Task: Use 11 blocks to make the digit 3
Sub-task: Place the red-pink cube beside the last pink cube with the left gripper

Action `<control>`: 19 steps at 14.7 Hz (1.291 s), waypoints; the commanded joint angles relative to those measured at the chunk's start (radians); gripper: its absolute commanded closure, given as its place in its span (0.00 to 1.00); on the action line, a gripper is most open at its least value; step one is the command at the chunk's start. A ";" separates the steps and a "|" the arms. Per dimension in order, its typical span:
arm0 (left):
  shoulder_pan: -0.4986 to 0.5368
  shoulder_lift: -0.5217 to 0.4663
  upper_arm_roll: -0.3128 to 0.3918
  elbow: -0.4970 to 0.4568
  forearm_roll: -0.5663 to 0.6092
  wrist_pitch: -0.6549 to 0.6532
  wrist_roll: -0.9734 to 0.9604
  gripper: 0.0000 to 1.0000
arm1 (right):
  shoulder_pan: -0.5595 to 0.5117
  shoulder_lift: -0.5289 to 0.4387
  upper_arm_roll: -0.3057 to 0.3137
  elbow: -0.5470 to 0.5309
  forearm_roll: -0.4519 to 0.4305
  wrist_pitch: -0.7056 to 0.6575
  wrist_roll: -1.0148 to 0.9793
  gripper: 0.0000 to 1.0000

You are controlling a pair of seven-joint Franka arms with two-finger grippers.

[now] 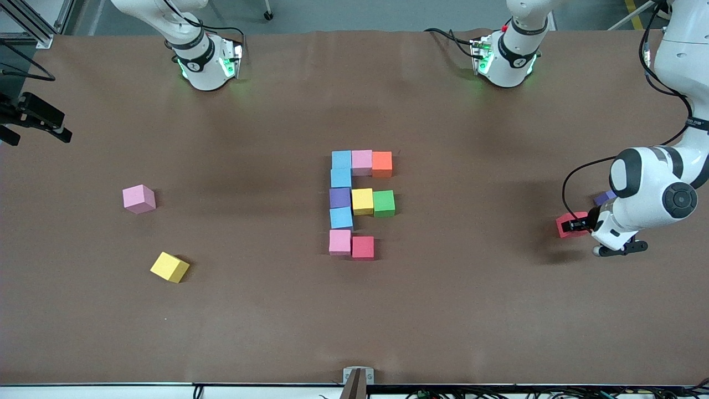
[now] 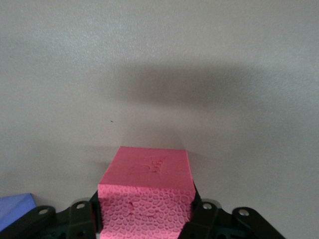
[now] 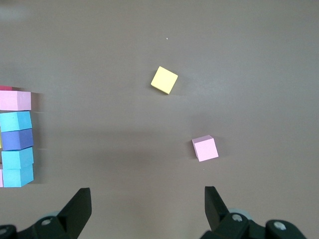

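Brown table (image 1: 266, 321), partly built block figure (image 1: 360, 202), loose pink block (image 1: 138, 199), yellow block (image 1: 169, 267), possibly purple block (image 1: 604, 197)

Ten blocks (image 1: 357, 202) at table (image 1: 498, 310) centre; two loose toward the right arm's end

Brown table (image 1: 277, 321), black camera mount (image 1: 33, 113)
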 commanded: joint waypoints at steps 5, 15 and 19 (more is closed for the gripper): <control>-0.164 0.018 -0.035 0.185 -0.133 -0.106 -0.382 0.78 | 0.007 -0.009 -0.003 -0.001 -0.013 -0.004 0.004 0.00; -0.608 0.268 -0.024 0.526 -0.190 -0.098 -1.599 0.82 | 0.007 -0.009 -0.003 -0.001 -0.014 -0.006 0.004 0.00; -0.704 0.311 -0.016 0.535 -0.188 0.053 -1.859 0.82 | 0.007 -0.009 -0.003 -0.001 -0.014 -0.006 0.004 0.00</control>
